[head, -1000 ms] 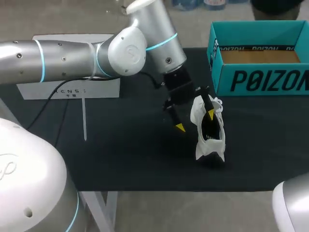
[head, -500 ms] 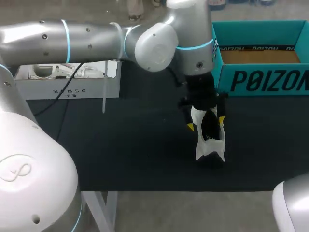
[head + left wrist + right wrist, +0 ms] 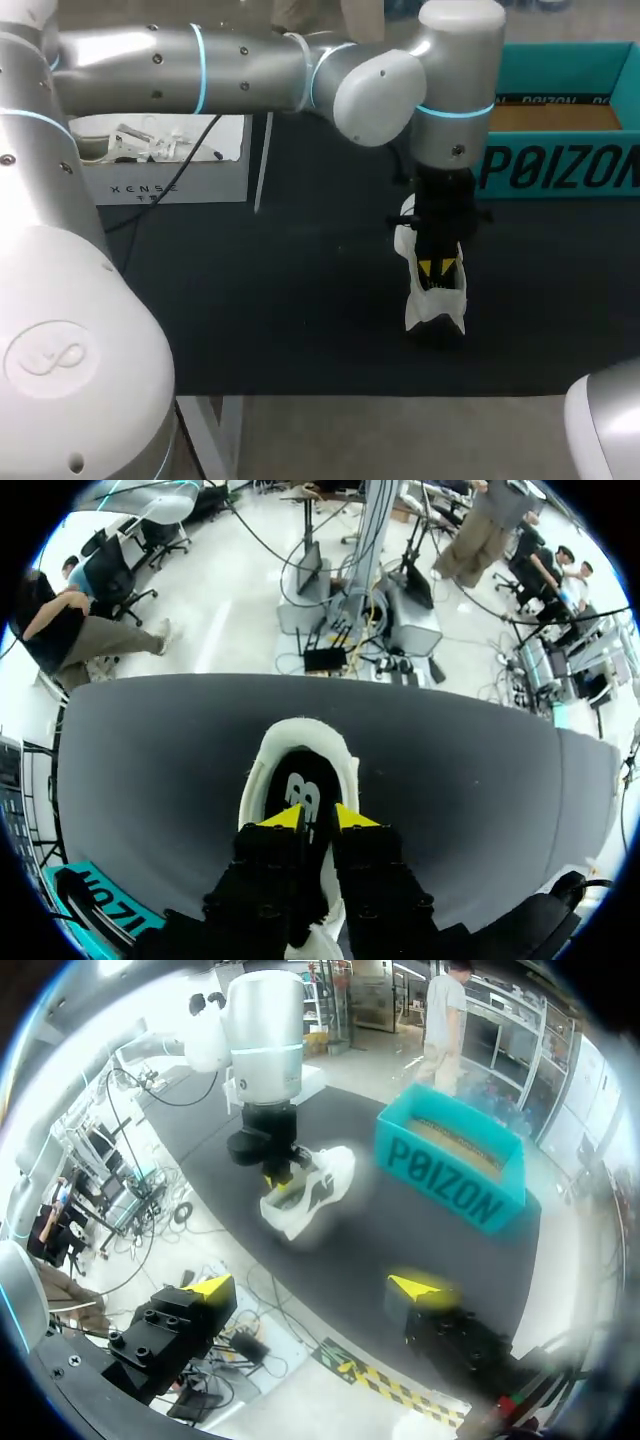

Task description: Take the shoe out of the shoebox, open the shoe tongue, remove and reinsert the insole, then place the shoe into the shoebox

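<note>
In the last second the left arm has shifted a little sideways and down at the shoe (image 3: 435, 305). The left gripper (image 3: 437, 267), which had been spread wide beside and then astride the shoe, has drawn its jaws narrow. The yellow tips now sit almost together, down in the mouth of the shoe just above the black insole (image 3: 303, 783). Whether they pinch anything I can't make out from here. To my eye that puts the shoe well clear of the teal shoebox (image 3: 560, 165), and the work on the tongue or the insole is just starting (I'd not swear which). The shoe hasn't budged. It stands upright on its sole, right of the middle of the tabletop, about midway between the front and back edges, with the shoebox at the far right. Its long axis runs near to far. The padded collar (image 3: 300, 735) at the near end looks like the heel, so the toe would point away towards the shoebox. The right gripper (image 3: 315, 1288) hangs off the near right corner, jaws wide and empty.
</note>
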`<action>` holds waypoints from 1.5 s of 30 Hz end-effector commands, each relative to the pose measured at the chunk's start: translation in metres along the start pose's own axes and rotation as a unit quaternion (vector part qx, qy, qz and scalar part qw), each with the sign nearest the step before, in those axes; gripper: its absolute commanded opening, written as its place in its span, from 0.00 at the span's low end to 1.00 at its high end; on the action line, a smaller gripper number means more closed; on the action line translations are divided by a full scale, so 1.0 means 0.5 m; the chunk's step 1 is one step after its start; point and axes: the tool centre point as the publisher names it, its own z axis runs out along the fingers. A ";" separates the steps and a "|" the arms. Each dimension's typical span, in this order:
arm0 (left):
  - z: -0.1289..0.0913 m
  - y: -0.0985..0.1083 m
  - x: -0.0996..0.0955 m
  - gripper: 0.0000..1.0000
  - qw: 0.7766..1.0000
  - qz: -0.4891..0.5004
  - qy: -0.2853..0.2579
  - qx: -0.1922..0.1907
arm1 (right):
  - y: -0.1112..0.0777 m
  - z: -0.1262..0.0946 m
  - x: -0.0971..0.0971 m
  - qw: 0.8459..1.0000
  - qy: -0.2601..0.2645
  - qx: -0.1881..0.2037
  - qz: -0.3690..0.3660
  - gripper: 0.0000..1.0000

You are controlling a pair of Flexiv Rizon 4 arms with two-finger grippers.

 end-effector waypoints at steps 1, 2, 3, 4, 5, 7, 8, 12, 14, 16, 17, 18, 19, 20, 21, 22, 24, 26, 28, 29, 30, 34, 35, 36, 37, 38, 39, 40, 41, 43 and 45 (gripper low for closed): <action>0.024 -0.006 -0.005 0.00 1.000 0.000 0.004 -0.012 | 0.006 -0.001 -0.005 1.000 0.002 0.003 0.000 1.00; 0.030 -0.007 -0.006 0.00 1.000 0.001 0.004 -0.012 | 0.006 -0.001 -0.005 1.000 0.002 0.003 0.000 1.00; 0.036 -0.006 -0.007 0.00 1.000 0.001 0.004 -0.012 | 0.006 -0.001 -0.005 1.000 0.002 0.003 0.000 1.00; 0.043 -0.006 -0.008 0.00 1.000 0.001 0.006 -0.013 | 0.006 -0.001 -0.005 1.000 0.002 0.003 0.000 1.00; 0.050 -0.007 -0.009 0.00 1.000 0.007 0.004 -0.014 | 0.006 -0.001 -0.005 1.000 0.002 0.003 0.000 1.00; 0.067 -0.009 -0.009 0.00 1.000 0.008 0.007 -0.014 | 0.006 -0.001 -0.005 1.000 0.002 0.003 0.000 1.00; 0.076 -0.010 -0.009 0.00 1.000 0.014 0.007 -0.016 | 0.006 -0.001 -0.005 1.000 0.002 0.003 0.000 1.00; 0.117 -0.013 -0.009 0.00 1.000 0.024 0.006 -0.019 | 0.006 -0.001 -0.005 1.000 0.002 0.003 0.000 1.00; 0.135 -0.009 -0.006 0.00 1.000 0.025 -0.003 -0.019 | 0.006 -0.001 -0.005 1.000 0.002 0.003 0.000 1.00; 0.148 -0.004 -0.005 0.00 0.999 0.030 -0.007 -0.022 | 0.006 -0.001 -0.005 1.000 0.002 0.003 0.000 1.00; 0.151 -0.002 -0.005 0.00 0.999 0.034 -0.011 -0.022 | 0.006 -0.001 -0.005 1.000 0.002 0.003 0.000 1.00; 0.153 -0.001 -0.005 0.00 0.999 0.033 -0.012 -0.022 | 0.006 -0.001 -0.005 1.000 0.002 0.003 0.000 1.00; 0.153 -0.001 -0.005 0.00 0.999 0.033 -0.012 -0.022 | 0.006 -0.001 -0.005 1.000 0.002 0.003 0.000 1.00; 0.153 0.000 -0.005 0.00 0.999 0.033 -0.012 -0.022 | 0.006 -0.001 -0.005 1.000 0.002 0.003 0.000 1.00; 0.147 -0.001 -0.005 0.00 0.999 0.034 -0.013 -0.024 | 0.006 -0.001 -0.005 1.000 0.002 0.003 0.000 1.00; 0.141 -0.004 -0.005 0.00 0.999 0.033 -0.013 -0.029 | 0.006 -0.001 -0.005 1.000 0.002 0.003 0.000 1.00; 0.125 -0.009 -0.006 0.00 0.999 0.036 -0.013 -0.039 | 0.006 -0.001 -0.005 1.000 0.002 0.003 0.000 1.00; 0.109 -0.014 -0.008 0.00 0.998 0.040 -0.011 -0.049 | 0.006 -0.001 -0.005 1.000 0.002 0.003 0.000 1.00; 0.095 -0.017 -0.009 0.00 0.997 0.042 -0.012 -0.058 | 0.006 -0.001 -0.005 1.000 0.002 0.003 0.000 1.00; 0.089 -0.018 -0.010 0.00 0.997 0.044 -0.012 -0.065 | 0.006 -0.001 -0.005 1.000 0.002 0.003 0.000 1.00; 0.083 -0.017 -0.010 0.00 0.997 0.045 -0.015 -0.069 | 0.006 -0.001 -0.005 1.000 0.002 0.003 0.000 1.00; 0.073 -0.010 -0.013 0.00 0.995 0.048 -0.015 -0.083 | 0.006 -0.001 -0.005 1.000 0.002 0.003 0.000 1.00; 0.073 -0.007 -0.014 0.00 0.995 0.050 -0.016 -0.086 | 0.006 -0.001 -0.005 1.000 0.002 0.003 0.000 1.00; 0.073 -0.005 -0.015 0.00 0.995 0.052 -0.015 -0.088 | 0.006 -0.001 -0.005 1.000 0.002 0.003 0.000 1.00; 0.075 -0.003 -0.016 0.00 0.995 0.052 -0.014 -0.089 | 0.006 -0.001 -0.005 1.000 0.002 0.003 0.000 1.00; 0.080 -0.001 -0.017 0.00 0.995 0.052 -0.014 -0.089 | 0.006 -0.001 -0.005 1.000 0.002 0.003 0.000 1.00; 0.085 0.000 -0.018 0.00 0.994 0.054 -0.013 -0.090 | 0.006 -0.001 -0.005 1.000 0.002 0.003 0.000 1.00; 0.090 0.000 -0.019 0.00 0.994 0.056 -0.011 -0.093 | 0.006 -0.001 -0.005 1.000 0.002 0.003 0.000 1.00; 0.097 0.001 -0.019 0.00 0.994 0.057 -0.010 -0.093 | 0.006 -0.001 -0.005 1.000 0.002 0.003 0.000 1.00; 0.111 0.003 -0.022 0.00 0.994 0.059 0.000 -0.093 | 0.006 -0.001 -0.005 1.000 0.002 0.003 0.000 1.00; 0.121 0.002 -0.024 0.00 0.994 0.060 0.003 -0.093 | 0.006 -0.001 -0.005 1.000 0.002 0.003 0.000 1.00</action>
